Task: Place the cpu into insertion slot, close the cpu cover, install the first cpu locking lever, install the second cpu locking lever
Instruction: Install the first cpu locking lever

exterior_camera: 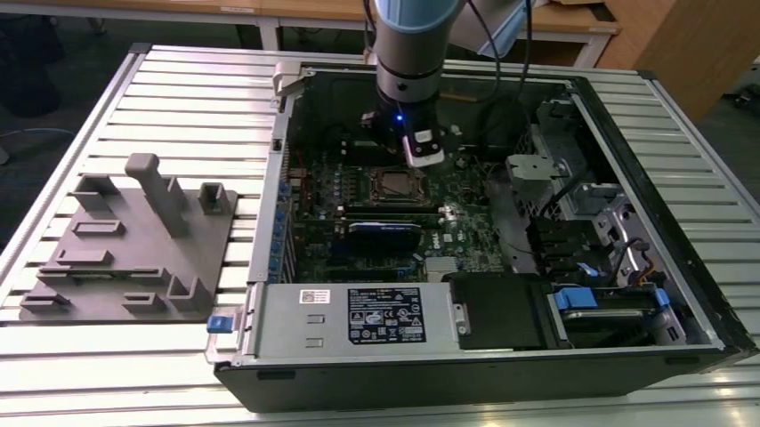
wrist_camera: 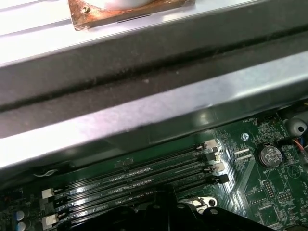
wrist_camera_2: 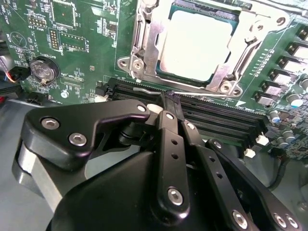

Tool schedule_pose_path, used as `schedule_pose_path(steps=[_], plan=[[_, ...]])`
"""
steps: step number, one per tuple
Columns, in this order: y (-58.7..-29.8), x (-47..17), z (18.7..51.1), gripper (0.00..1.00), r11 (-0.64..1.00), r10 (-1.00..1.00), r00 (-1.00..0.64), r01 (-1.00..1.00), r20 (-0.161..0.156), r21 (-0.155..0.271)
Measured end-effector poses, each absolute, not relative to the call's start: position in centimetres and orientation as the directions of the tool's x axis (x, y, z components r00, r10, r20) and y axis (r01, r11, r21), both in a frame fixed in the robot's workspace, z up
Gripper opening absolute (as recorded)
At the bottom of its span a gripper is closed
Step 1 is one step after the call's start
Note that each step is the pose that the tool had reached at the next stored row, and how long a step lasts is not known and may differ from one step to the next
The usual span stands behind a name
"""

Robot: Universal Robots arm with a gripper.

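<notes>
The cpu (wrist_camera_2: 197, 45), silver-grey on top, sits in the insertion slot (exterior_camera: 398, 184) on the green board. The cpu cover (wrist_camera_2: 150, 43), a silver metal frame, lies down around it. A thin metal locking lever (wrist_camera_2: 202, 93) runs along the socket's edge beside the memory slots. My gripper (wrist_camera_2: 169, 96) has its black fingers pressed together, and the tips meet right at this lever rod. In the exterior view the gripper (exterior_camera: 425, 158) hangs just above the socket's far right corner. The first wrist view has the fingertips (wrist_camera: 163, 199) low over the memory slots.
Long black memory slots (wrist_camera_2: 221, 120) lie right beside the socket, with a coin battery (wrist_camera_2: 42, 69) further off. The case's metal wall (wrist_camera: 144, 110) stands close by. A power supply (exterior_camera: 356, 316) and drive bays (exterior_camera: 594, 298) fill the case's front. A grey fixture (exterior_camera: 131, 240) sits on the slatted table.
</notes>
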State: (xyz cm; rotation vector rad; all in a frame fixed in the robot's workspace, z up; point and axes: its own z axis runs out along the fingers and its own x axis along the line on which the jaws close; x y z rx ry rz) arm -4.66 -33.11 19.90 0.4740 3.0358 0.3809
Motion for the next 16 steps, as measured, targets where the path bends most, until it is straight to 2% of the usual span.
schedule_pose_path(steps=[16], plan=[[-33.01,-4.38,19.56,0.11,0.925,0.315,-0.949,0.304,-0.014,0.228]])
